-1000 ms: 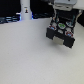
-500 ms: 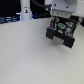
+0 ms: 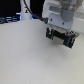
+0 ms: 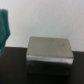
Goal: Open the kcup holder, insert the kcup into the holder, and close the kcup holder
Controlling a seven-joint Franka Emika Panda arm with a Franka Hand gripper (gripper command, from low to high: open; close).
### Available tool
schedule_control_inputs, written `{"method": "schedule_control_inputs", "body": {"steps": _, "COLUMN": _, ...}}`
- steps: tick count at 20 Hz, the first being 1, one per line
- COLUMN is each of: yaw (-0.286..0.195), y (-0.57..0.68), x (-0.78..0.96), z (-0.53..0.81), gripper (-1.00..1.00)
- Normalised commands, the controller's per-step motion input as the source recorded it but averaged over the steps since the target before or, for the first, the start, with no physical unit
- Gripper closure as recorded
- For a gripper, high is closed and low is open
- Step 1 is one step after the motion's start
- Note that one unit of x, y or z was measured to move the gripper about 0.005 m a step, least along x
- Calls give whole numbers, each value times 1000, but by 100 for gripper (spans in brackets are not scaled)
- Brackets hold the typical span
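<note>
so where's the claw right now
In the exterior view the claw hangs at the upper right, just above the pale table, under the robot's white wrist. Whether it is open or shut is too blurry to tell.

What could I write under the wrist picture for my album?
A blurry close-up of a grey boxy block on a dark surface, with something green at the edge.

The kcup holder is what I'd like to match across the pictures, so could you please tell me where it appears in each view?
Exterior view: the kcup holder, a dark boxy shape, sits in the upper right, just under the white arm.
Wrist view: a grey-topped box, apparently the same holder, fills the lower centre.
Shared landmark: the pale table, seen behind the box in the wrist view.
</note>
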Motion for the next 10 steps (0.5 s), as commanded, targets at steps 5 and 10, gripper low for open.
{"method": "schedule_control_inputs", "body": {"steps": 5, "yaw": 216, "y": 186, "x": -59, "z": -231, "gripper": -100}}
{"method": "schedule_control_inputs", "body": {"steps": 10, "yaw": 209, "y": 215, "x": -158, "z": -124, "gripper": -100}}
